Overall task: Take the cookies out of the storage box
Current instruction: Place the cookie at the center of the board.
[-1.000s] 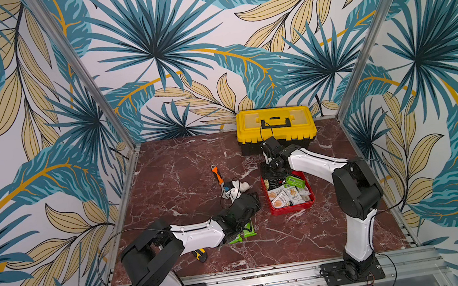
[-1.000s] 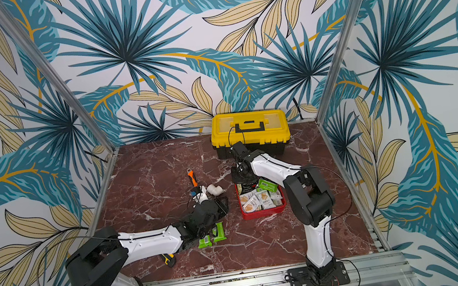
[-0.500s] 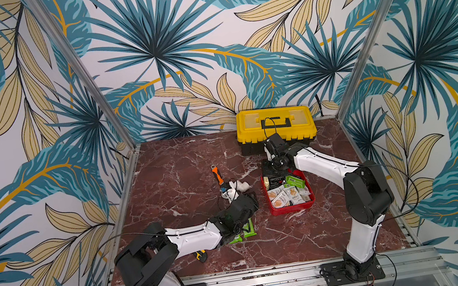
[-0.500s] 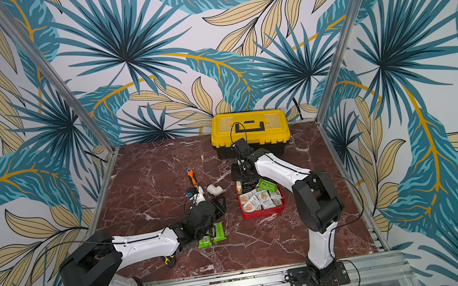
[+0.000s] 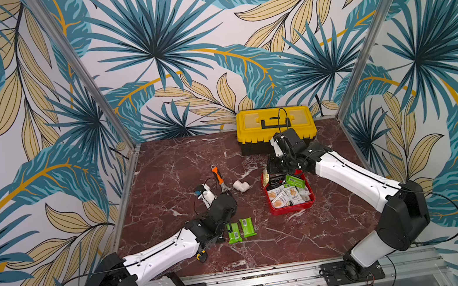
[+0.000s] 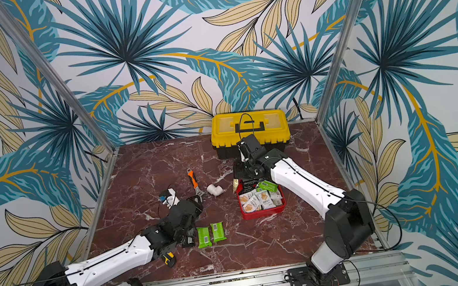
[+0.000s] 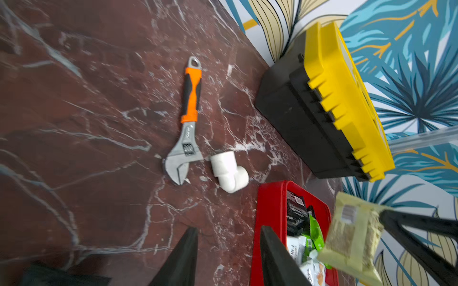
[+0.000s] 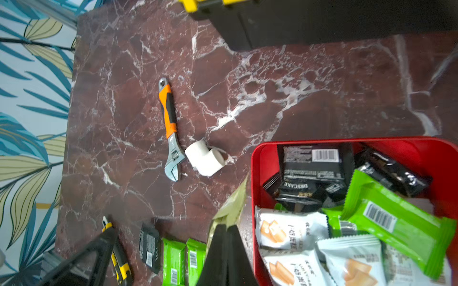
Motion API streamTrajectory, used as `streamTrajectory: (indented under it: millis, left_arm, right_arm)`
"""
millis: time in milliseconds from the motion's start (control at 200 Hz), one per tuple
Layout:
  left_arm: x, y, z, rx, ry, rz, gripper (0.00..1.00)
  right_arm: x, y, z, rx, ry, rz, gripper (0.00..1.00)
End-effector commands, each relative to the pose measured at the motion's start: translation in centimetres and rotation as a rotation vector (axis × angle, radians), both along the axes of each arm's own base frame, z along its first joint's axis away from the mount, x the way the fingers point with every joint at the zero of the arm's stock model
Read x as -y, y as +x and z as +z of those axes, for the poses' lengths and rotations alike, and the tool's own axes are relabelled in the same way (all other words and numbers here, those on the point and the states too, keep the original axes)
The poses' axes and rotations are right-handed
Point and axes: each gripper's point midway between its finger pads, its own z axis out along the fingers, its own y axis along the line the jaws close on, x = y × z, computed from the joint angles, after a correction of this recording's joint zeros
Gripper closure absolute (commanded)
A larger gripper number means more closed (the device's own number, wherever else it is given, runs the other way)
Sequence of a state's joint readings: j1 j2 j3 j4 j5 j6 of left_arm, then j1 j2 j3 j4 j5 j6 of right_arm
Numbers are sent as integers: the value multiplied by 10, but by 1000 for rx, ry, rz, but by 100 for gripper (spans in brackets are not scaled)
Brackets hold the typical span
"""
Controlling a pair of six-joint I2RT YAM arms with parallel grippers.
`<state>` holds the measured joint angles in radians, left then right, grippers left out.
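The red storage box (image 5: 291, 208) (image 8: 254, 178) holds several cookies: black, green and white packets (image 8: 290, 231). My right gripper (image 8: 226, 226) (image 5: 270, 171) is shut on a cream cookie packet (image 8: 233, 205) (image 7: 352, 235), held just outside the box's left rim near its far corner. Two green packets (image 5: 240, 230) and a black one (image 6: 188, 240) lie on the table in front of my left gripper (image 7: 229, 229) (image 5: 229, 202). It hangs open and empty above the table, left of the box.
A yellow-and-black toolbox (image 5: 275, 124) stands at the back behind the box. An orange-handled wrench (image 5: 218, 176) and a white pipe elbow (image 5: 241, 185) lie left of the box. A yellow utility knife (image 5: 201, 256) lies beside the left arm.
My right gripper has shut on the cream packet at the box's far left corner, and its arm has drawn back and up. The left arm has drawn back to the left.
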<state>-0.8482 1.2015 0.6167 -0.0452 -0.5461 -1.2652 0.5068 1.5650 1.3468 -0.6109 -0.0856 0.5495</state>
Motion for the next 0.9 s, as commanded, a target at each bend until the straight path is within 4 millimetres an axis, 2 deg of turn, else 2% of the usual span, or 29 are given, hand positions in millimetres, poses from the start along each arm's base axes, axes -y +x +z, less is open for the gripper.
streamTrajectory:
  millis: [0, 180, 320, 421, 581, 591, 616, 896]
  left_arm:
    - [-38, -18, -22, -83, 109, 55, 54]
    - [-67, -36, -33, -119, 113, 108, 54]
    - [-83, -48, -38, -134, 108, 138, 54]
    - [-91, -56, -40, -140, 107, 150, 54]
    - [-106, -67, -43, -145, 102, 183, 54]
    - [-107, -67, -43, -144, 103, 184, 54]
    - [-109, -69, -44, -144, 103, 186, 54]
    - [-118, -80, -45, -140, 90, 174, 54]
  right_arm:
    - [-18, -28, -15, -75, -26, 37, 100]
    - [-43, -41, -46, -122, -209, 49, 100]
    - [-43, -34, -62, -132, -410, 7, 100]
    - [-46, -28, -70, -130, -482, -6, 100]
    - [-51, -21, -86, -168, -550, -1, 100]
    - [-59, -27, -87, -163, -552, 21, 100]
    - [-64, -29, -89, -165, -554, 32, 100]
    - [-93, -29, -113, -186, -577, 74, 100]
